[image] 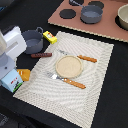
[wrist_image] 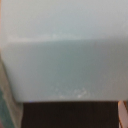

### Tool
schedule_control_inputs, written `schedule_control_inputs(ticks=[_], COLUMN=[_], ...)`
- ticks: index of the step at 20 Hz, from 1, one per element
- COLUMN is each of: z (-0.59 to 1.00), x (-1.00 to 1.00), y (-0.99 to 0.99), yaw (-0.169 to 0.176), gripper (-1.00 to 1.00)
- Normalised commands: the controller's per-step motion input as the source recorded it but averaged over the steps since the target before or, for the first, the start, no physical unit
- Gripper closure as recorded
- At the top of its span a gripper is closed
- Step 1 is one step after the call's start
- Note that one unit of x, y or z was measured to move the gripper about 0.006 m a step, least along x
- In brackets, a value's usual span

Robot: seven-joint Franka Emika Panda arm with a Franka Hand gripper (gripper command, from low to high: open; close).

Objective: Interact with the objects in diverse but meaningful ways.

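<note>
Right, from the exterior view my arm sits at the exterior view's left edge, its white body over the pale blue carton (image: 11,80), which is in the air near the near-left corner of the striped placemat (image: 95,80). I cannot make out the tool itself there; the arm's housing hides it, so I cannot tell whether it is spread or pressed together. The wrist view does not help: it is filled almost entirely by a blurred pale blue surface (wrist_image: 65,55) very close to the lens, with a dark band beneath it.

Just beside the carton, on its far side, an orange carton with white marks peeks out, partly hidden by the arm. The dark grey two-handled pot (image: 33,41) sits on the black counter (image: 112,107) beyond the mat's left side, and the small yellow packet (image: 49,36) lies just beside it at the mat's far corner.

In the middle of the mat rests the round tan plate (image: 68,66). A wooden-handled knife (image: 80,57) lies touching its far rim and a wooden-handled fork (image: 67,80) along its near side. A dark reddish stick-like item (image: 41,55) lies at the mat's left edge, near the pot. Farther back is a brown board (image: 107,27) carrying a second grey pot (image: 91,14).
</note>
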Motion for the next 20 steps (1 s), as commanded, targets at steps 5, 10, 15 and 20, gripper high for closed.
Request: schedule_control_inputs(ticks=[5, 10, 15, 20], z=[0.03, 0.00, 0.00, -0.03], x=[0.73, 0.77, 0.78, 0.65], y=[-0.11, -0.03, 0.00, 0.00], yaw=[-0.039, -0.024, -0.010, 0.000], gripper=[1.00, 1.00, 1.00, 1.00])
